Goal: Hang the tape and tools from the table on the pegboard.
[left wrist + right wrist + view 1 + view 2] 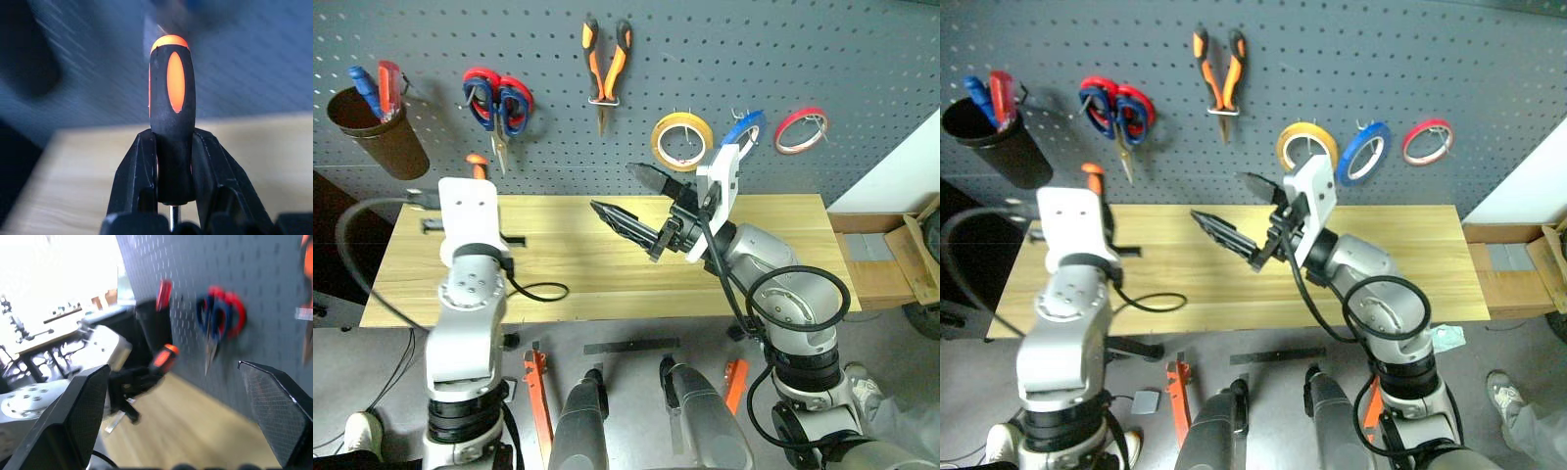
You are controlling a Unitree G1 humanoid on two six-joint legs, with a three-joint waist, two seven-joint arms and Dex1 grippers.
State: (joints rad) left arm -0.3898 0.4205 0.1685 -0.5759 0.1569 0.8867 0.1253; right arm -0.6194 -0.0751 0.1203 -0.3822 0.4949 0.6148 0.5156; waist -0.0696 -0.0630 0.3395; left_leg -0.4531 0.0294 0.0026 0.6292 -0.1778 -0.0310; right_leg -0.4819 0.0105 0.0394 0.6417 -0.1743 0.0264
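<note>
1. Here, the left gripper (173, 196) is clamped on the screwdriver (171, 122), the orange-and-black handle standing up between its two black fingers; in the left eye view it sits at left centre, over the table's back edge.
2. The right gripper (631, 196) hangs at frame centre with its jaws spread wide and nothing between them.
3. Below both lies the table (783, 264), a light wood-grain top across the middle of the frame, its surface bare.
4. Behind it the dark grey pegboard (862, 59) fills the upper frame. On it hang the pliers (606, 69) at top centre, the dark-blue scissors (499, 108) overlapping red-handled scissors (481, 78) at upper left, then a yellow tape roll (681, 140), the blue tape (744, 127) and a red tape roll (801, 129) to the right.
5. A brown cup (377, 132) at far upper left holds a blue pen and a red utility knife.
6. Grey floor shows along the bottom; a cardboard box (911, 255) sits at the right edge.
</note>
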